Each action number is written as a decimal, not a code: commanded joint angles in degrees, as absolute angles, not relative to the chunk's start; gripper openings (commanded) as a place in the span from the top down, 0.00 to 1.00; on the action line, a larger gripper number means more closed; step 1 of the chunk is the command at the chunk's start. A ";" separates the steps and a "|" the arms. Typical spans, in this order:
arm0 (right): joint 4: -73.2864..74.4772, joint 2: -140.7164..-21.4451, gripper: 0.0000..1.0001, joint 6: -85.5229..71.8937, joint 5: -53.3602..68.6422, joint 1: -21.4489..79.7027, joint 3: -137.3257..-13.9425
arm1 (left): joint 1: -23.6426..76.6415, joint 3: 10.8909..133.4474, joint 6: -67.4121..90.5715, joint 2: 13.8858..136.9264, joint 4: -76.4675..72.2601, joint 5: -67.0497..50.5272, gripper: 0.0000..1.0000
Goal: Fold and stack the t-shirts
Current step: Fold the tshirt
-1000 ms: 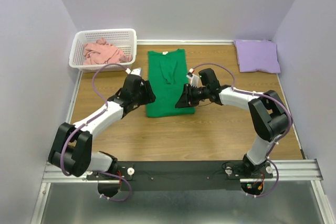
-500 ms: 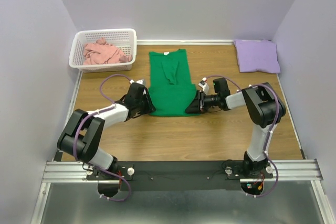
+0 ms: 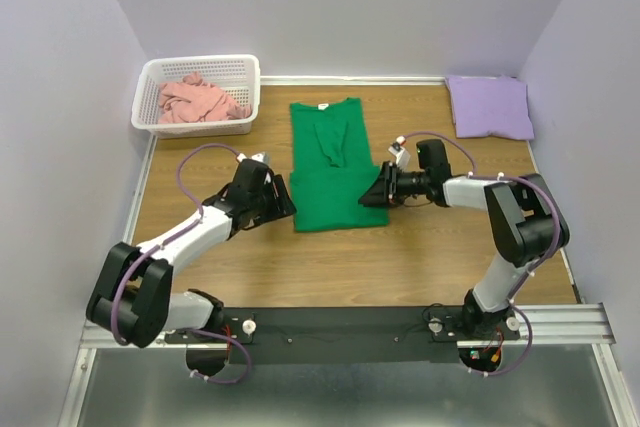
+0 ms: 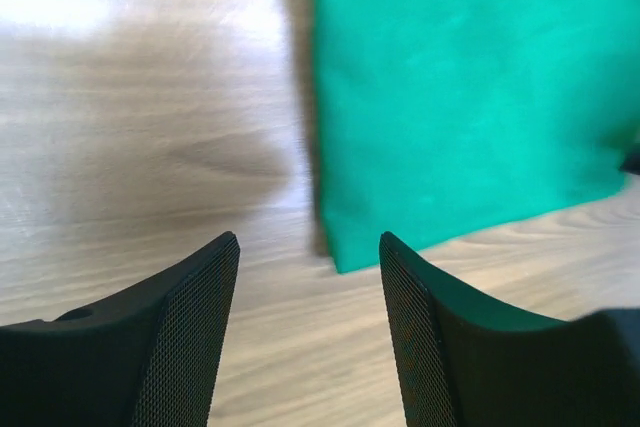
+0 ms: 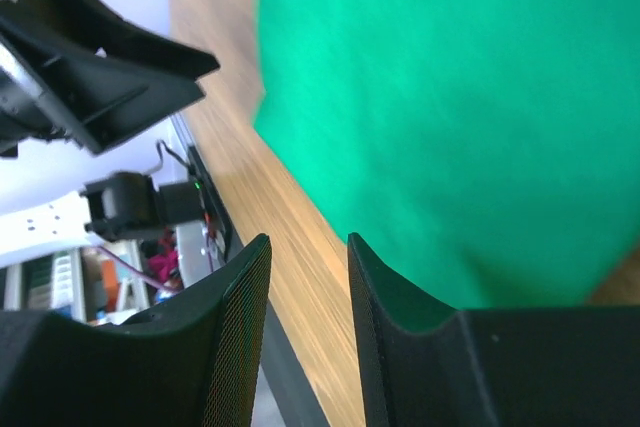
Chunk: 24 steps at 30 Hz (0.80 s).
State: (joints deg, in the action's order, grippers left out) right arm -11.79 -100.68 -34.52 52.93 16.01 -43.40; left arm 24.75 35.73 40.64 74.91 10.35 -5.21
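Spanning a lilac-walled booth (image 3: 340, 7), the wooden table (image 3: 420, 257) bears the green t-shirt (image 3: 335, 182).

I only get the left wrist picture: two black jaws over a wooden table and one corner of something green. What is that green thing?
Observer: A green t-shirt. It lies flat, folded into a long strip, with its white neck label at the far end.
Visitor: Is my arm working on it alone?
Observer: No. The right arm has its jaws open at the shirt's right edge, across from yours at the left edge.
Visitor: Is any other shirt not folded yet?
Observer: Yes. A pink t-shirt lies crumpled in a white basket at the far left.
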 commanded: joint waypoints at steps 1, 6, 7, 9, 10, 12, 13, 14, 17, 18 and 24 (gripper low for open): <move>-8.44 -98.96 0.55 -34.80 51.24 15.56 -50.42 | 24.61 41.39 40.00 72.07 12.48 -3.96 0.33; -8.35 -103.35 0.55 -34.45 50.27 15.12 -58.35 | 24.52 50.07 37.45 80.31 8.36 -4.22 0.42; -8.35 -106.06 0.55 -34.37 50.19 14.60 -59.40 | 24.35 51.32 37.18 84.42 7.83 -4.13 0.45; -8.44 -108.88 0.56 -34.19 50.10 13.72 -62.73 | 23.91 55.17 35.61 88.75 6.42 -4.92 0.49; -8.35 -111.51 0.56 -33.93 49.92 13.36 -63.97 | 23.73 56.59 35.25 92.95 6.24 -5.18 0.51; -8.44 -116.16 0.56 -33.66 50.27 12.22 -66.87 | 23.03 60.36 33.93 98.75 5.98 -5.62 0.53; -8.44 -117.93 0.56 -33.66 50.45 11.87 -67.75 | 22.94 61.42 33.58 100.53 5.45 -5.71 0.54; -8.44 -119.43 0.56 -33.49 50.45 11.60 -68.29 | 22.68 62.31 33.31 102.29 5.45 -5.54 0.54; -8.44 -124.08 0.57 -32.52 50.19 10.64 -69.96 | 21.71 64.95 32.78 107.83 5.10 -5.45 0.55; -8.44 -125.41 0.57 -32.26 50.27 10.20 -70.13 | 21.45 65.47 32.78 109.76 5.18 -5.28 0.60; -8.53 -127.01 0.57 -31.20 49.57 9.84 -68.21 | 21.27 63.73 33.31 110.05 5.62 -6.06 0.60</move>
State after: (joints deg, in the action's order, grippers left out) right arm -10.68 -124.64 -34.48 53.54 10.04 -69.80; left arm 21.56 65.36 34.48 108.88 3.81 -6.07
